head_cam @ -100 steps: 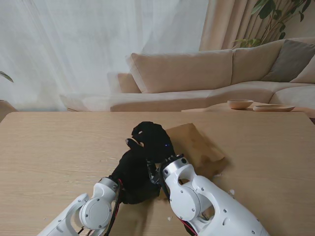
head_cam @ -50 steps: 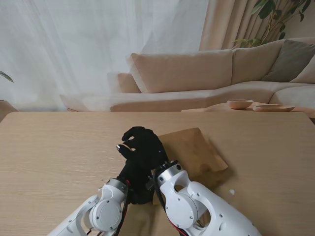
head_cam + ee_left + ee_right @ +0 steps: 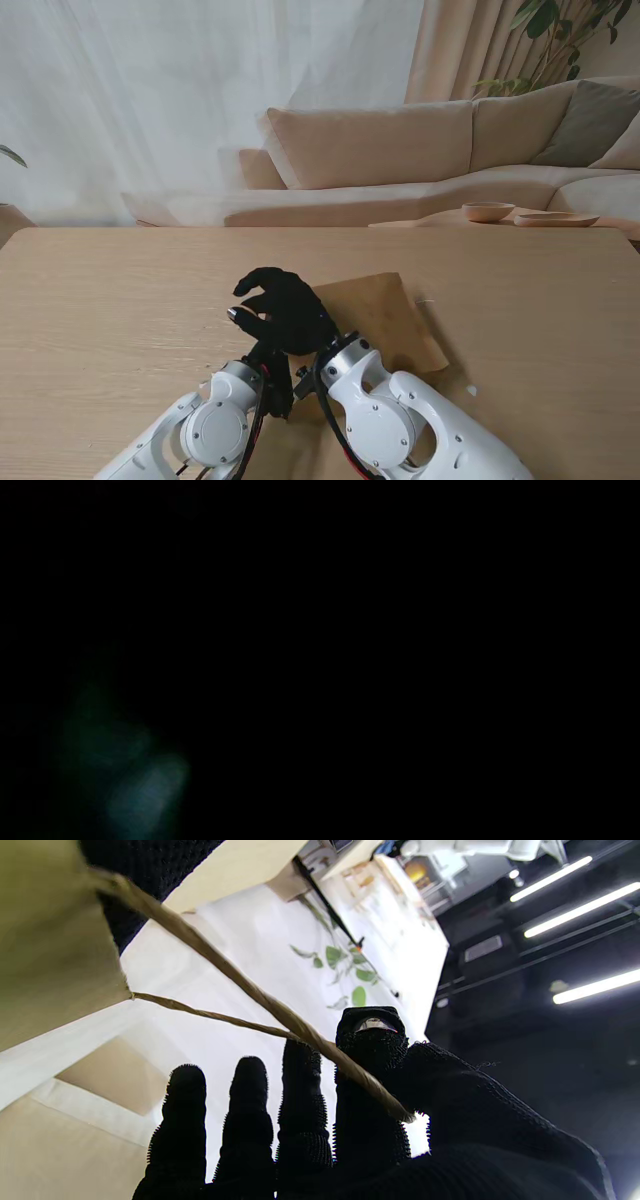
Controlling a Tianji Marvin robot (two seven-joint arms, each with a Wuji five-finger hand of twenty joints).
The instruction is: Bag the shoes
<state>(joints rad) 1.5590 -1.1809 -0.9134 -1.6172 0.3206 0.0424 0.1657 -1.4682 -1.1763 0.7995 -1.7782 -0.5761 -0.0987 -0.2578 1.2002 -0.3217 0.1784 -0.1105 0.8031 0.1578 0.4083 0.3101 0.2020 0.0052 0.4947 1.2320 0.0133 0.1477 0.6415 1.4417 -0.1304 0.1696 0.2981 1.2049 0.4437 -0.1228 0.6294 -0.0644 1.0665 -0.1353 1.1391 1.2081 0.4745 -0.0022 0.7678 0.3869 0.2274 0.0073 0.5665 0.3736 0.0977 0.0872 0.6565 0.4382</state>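
Note:
A brown paper bag [image 3: 378,318] is held up at the middle of the table. My right hand [image 3: 284,306], in a black glove, hovers over the bag's left edge. The right wrist view shows the thumb and forefinger of that hand [image 3: 360,1120] pinching the bag's twine handle [image 3: 260,1001], with the bag's paper [image 3: 50,940] close by. My left hand [image 3: 272,378] sits nearer to me, mostly hidden between the two white forearms, and its fingers cannot be made out. The left wrist view is almost black. No shoes show in any view.
The wooden table [image 3: 110,300] stretches bare to the left and right of the bag. A few small white crumbs [image 3: 470,390] lie to the right. Beyond the far edge stand a beige sofa [image 3: 400,150] and two bowls [image 3: 488,211].
My right hand has moved left and nearer to me, drawing the bag's edge with it; the bag is still held up. The left hand has pulled back under the forearms.

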